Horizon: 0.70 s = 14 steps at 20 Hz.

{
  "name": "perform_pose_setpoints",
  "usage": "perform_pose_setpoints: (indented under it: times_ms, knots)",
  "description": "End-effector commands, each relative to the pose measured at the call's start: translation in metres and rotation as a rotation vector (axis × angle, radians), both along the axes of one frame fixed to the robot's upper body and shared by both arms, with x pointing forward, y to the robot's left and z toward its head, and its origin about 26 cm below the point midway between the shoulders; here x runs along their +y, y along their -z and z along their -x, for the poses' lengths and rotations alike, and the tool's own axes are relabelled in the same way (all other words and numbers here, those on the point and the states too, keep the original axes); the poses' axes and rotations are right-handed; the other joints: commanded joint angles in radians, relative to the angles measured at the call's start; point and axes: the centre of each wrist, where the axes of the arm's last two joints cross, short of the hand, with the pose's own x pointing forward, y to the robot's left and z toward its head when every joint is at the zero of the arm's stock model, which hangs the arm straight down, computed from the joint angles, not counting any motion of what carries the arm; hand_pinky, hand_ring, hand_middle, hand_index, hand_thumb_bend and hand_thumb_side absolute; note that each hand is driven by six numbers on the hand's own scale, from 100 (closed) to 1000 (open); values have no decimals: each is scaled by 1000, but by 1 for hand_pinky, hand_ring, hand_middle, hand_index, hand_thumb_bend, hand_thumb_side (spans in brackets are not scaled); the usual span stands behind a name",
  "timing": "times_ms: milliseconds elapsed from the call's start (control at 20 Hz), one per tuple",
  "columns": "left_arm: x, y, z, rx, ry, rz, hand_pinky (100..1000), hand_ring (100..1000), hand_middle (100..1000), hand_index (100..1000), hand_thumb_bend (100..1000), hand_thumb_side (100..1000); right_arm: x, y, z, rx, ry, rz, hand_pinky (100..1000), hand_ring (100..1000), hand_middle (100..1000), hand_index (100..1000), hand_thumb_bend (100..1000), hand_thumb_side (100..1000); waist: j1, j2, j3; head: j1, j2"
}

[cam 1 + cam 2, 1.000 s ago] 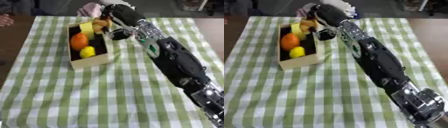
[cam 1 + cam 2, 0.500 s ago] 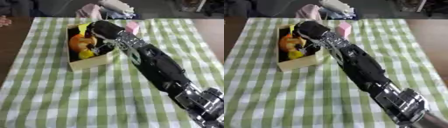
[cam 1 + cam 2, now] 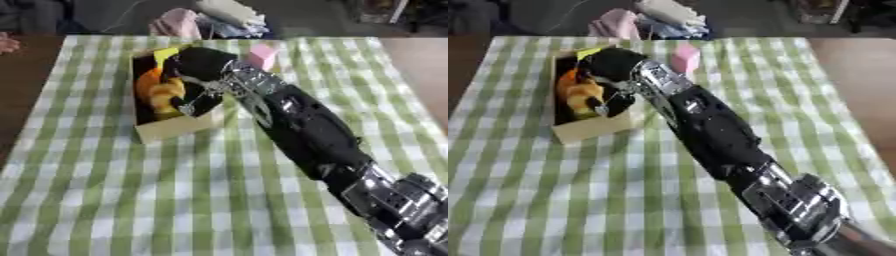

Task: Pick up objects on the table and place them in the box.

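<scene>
Left eye view | box [image 3: 175, 128]: tan, holds orange and yellow items | right robot hand [image 3: 199, 65] inside, grip unclear

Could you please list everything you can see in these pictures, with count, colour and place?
box: one, tan cardboard, far left part of the table.
fruit-like things: several, orange and yellow, inside the box; exact count cannot be told.
pink block: one, pink, on the cloth just right of the box's far end.
tablecloth: one, green and white check, covering the table.
pile of cloth: pink and pale items, beyond the table's far edge.
right arm: one, black with silver joints, reaching from the lower right to the box.
right robot hand: one, black, inside the box; fingers partly in view.
left robot hand: not in view.
</scene>
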Motion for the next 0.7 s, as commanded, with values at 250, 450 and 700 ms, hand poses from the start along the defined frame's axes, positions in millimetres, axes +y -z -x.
perform_pose_setpoints:
  times_ms: [250, 450, 700]
  knots:
    - [2, -8, 1, -27, -1, -17, 715, 540, 704, 829, 353, 758, -9, -32, -6, -34, 56, 152, 934, 919, 891, 1000, 100, 513, 5, -27, -2, -7, -4]
    - [3, -7, 1, -25, -3, -19, 715, 540, 704, 829, 358, 760, -17, -40, -10, 6, 86, 190, 963, 979, 974, 1000, 100, 623, 0, -29, -4, -8, -5]
    - [4, -7, 1, -24, -3, -25, 715, 539, 703, 829, 365, 761, -31, -44, -16, 101, 126, 187, 967, 992, 1000, 1000, 100, 695, -7, -32, -9, -7, -8]
